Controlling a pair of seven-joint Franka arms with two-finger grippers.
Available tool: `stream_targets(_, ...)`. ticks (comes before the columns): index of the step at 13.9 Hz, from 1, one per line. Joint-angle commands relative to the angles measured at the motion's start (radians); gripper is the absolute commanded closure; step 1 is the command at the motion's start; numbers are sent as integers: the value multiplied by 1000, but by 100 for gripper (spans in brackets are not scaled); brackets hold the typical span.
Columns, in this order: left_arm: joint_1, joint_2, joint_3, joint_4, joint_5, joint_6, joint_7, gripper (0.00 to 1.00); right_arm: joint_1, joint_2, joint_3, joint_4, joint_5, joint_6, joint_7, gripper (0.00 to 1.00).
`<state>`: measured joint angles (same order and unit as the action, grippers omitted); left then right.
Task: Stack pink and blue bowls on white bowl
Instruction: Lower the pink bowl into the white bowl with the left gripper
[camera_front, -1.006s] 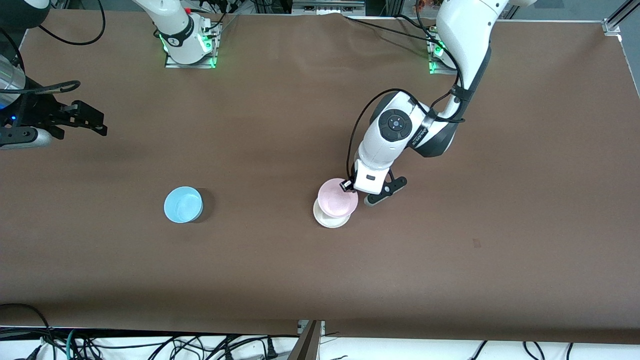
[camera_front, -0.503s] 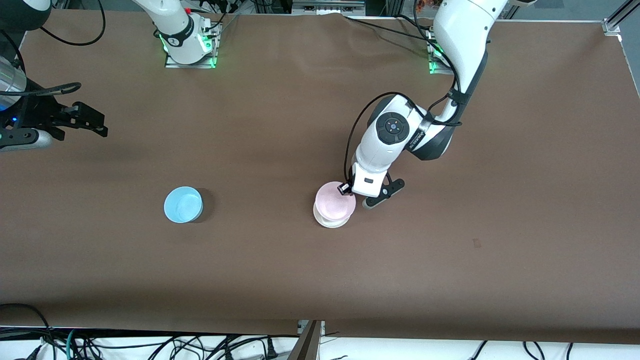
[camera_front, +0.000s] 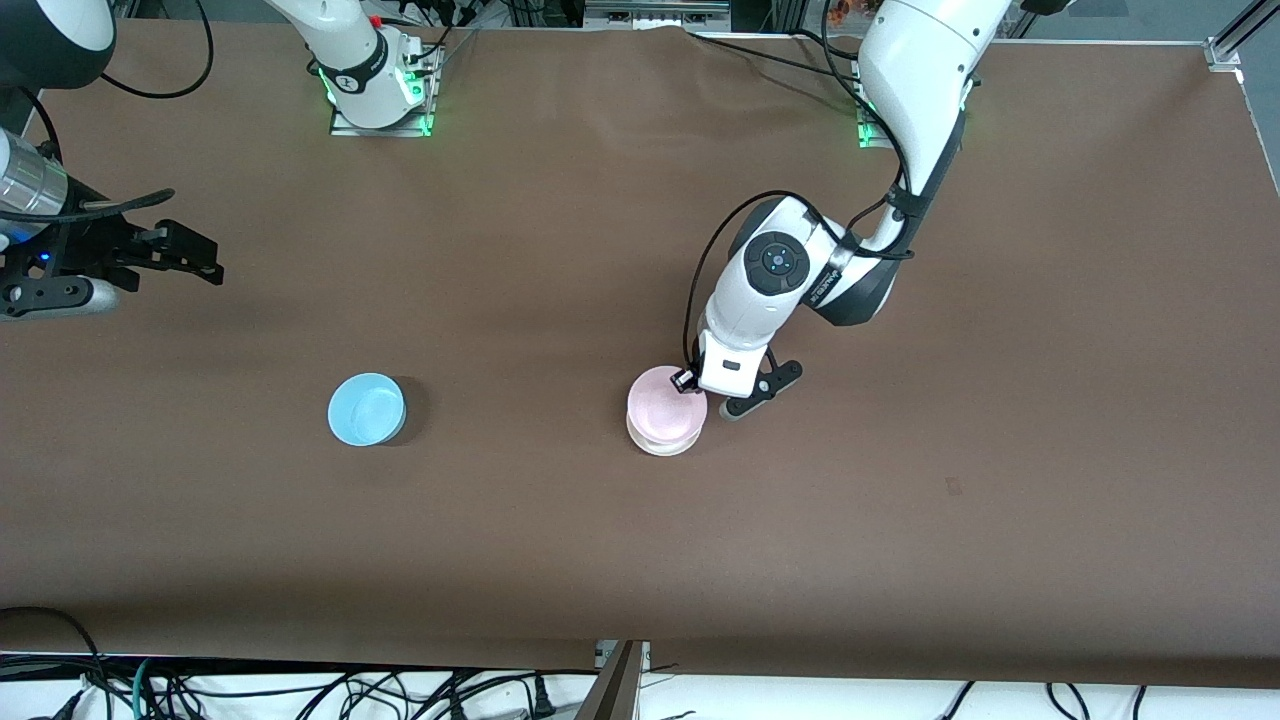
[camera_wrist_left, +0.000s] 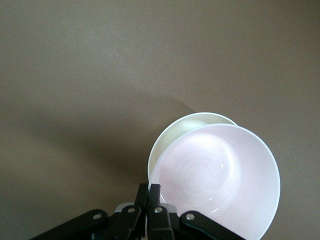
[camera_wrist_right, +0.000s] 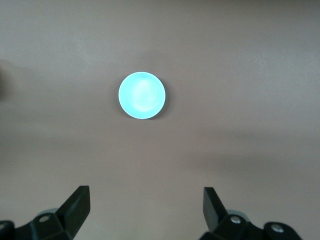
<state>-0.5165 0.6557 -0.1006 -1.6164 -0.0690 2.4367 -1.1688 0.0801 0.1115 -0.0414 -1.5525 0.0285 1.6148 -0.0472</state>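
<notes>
Matte brown table beneath me — my left gripper pinches the smooth round pink bowl by its rim over the glossy white bowl; my right gripper, fingers spread, hangs high over the table — sky-blue bowl sits toward its end

White bowl mostly hidden under pink bowl — only a crescent shows.

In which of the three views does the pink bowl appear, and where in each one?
Front view: the pink bowl sits mid-table over the white bowl, its rim pinched by the left hand.
Left wrist view: the pink bowl fills the lower part, just above the fingers.
Right wrist view: not in it.
Shared landmark: the white bowl's rim peeking from under the pink bowl.
</notes>
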Motion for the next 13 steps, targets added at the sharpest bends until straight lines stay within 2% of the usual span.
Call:
stream_targets(1,-25,16,21,29,35,7,-38,100,-14,33,5,29,8,-7,-10,1)
stream_targets(13,-28,36,22,30,69,22,-91,100,-13,33,5,31,10,-7,0,0)
